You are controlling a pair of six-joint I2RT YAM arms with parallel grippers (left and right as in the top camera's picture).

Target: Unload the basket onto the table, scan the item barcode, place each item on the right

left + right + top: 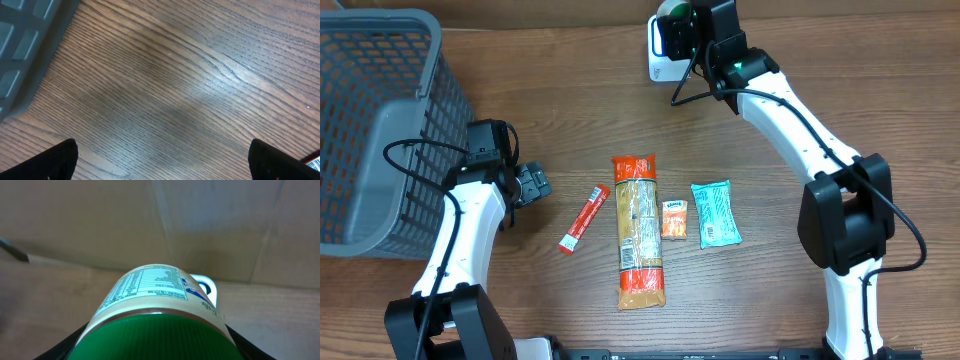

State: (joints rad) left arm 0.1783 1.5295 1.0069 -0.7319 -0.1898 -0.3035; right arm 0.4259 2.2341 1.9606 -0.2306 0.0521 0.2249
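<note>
- Jar is held off the bench at about 12 to 1 o'clock in the overhead view, right over the white scanner.
- Right hand is clenched around the jar; a dark finger shows on each side of it in the wrist view.
- Jar orientation: it lies tilted rather than upright, with its long axis running from the wrist camera towards the scanner. The green lid faces the camera and the far end points at the scanner.
- The printed nutrition panel is on the upper side of the jar; I cannot tell where the barcode is.
- Left hand is released, jaws wide apart and nothing between them, above bare bench at 9 o'clock, just beside the grey basket.
- Mid-bench row, from 9 to 3 o'clock: red stick packet, long orange bag, small orange packet, teal packet.
</note>
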